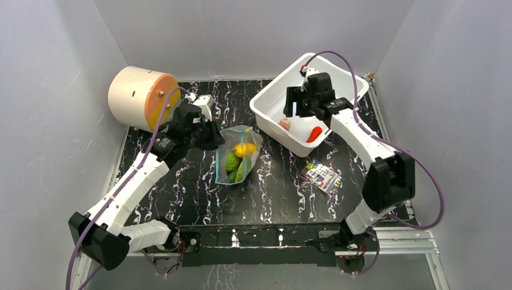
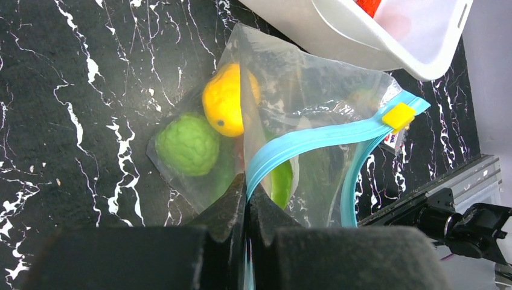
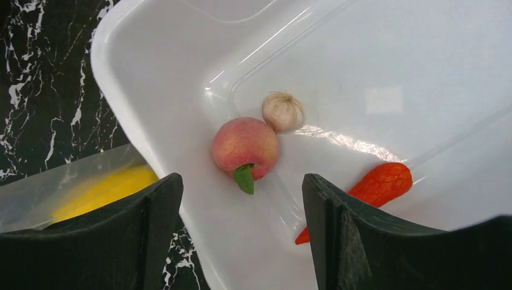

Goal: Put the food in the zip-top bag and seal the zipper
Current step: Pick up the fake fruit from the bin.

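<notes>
1. Our left gripper [image 2: 246,202] has its jaws pinched together on the zipper [image 2: 314,142], the blue strip at the mouth of the zip-top bag [image 2: 314,84]. The strip runs out from the tips to a yellow slider [image 2: 398,116] at its far end.
2. Our right gripper [image 3: 240,199] hangs with its jaws spread wide and holding nothing, over the white bin [image 3: 151,90]. The peach [image 3: 244,147] lies just beyond the gap.
3. The bag hangs from our left gripper over the black marbled table [image 2: 60,121] just beside the bin, with a yellow fruit [image 2: 226,99] and a green fruit [image 2: 188,145] inside.
4. In the bin, a garlic bulb [image 3: 282,111] sits just beside the peach, and a red-orange piece [image 3: 380,184] lies apart from both.
5. We judge the bag film thin, limp and slippery. The stiffer strip is the sound place to hold it, and the mouth would likely sag shut if let go.
6. The toy food looks light and rigid. The peach is round and may roll, so we would close across its widest middle, minding the garlic alongside.
</notes>
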### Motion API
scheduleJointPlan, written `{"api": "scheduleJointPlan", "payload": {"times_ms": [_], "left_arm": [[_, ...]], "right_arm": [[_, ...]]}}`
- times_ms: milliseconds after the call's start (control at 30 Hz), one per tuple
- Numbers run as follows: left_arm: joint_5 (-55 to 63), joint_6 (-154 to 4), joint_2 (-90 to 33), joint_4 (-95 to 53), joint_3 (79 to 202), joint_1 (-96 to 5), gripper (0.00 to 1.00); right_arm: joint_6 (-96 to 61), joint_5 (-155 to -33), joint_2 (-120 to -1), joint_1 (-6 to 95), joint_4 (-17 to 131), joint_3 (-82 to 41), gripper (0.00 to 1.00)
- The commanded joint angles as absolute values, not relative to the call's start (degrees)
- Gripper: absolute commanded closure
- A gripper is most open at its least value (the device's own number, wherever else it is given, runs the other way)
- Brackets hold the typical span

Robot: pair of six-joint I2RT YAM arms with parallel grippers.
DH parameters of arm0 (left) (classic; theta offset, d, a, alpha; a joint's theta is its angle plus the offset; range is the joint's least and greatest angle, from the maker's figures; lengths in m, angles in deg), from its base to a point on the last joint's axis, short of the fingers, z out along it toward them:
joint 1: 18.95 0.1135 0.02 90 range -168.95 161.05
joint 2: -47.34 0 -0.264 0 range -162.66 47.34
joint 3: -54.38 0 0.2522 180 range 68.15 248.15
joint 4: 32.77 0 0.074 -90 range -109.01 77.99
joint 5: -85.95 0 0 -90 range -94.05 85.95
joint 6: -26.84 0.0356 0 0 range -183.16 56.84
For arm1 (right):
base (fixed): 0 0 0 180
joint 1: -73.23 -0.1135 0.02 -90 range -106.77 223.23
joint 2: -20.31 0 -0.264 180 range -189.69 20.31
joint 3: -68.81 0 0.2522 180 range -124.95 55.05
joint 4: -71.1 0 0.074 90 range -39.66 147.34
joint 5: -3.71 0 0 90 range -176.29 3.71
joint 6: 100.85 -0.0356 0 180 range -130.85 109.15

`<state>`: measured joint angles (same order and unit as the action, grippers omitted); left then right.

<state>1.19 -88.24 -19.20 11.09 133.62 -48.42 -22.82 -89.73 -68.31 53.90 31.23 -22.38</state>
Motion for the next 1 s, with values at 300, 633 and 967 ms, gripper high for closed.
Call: {"api": "scheduleJointPlan", "payload": {"times_ms": [300,633,967], "left_arm": [[-0.4,-89.5,-13.1,13.0,131.7,-48.7,1.0],[-0.1,-90.3,-12.2,12.8,130.4,-48.7,1.0],[0.8,-91.1,-12.8,12.2,131.3,-48.7,1.0]], "right_arm": [[-20.1,-107.5,-92.9,56.7,18.1,-44.6,0.21],[-15.5,-111.5,-101.2,56.7,9.3,-48.1,0.21],[-14.6,-99.6,-103.5,56.7,7.4,-48.6,0.31]]}}
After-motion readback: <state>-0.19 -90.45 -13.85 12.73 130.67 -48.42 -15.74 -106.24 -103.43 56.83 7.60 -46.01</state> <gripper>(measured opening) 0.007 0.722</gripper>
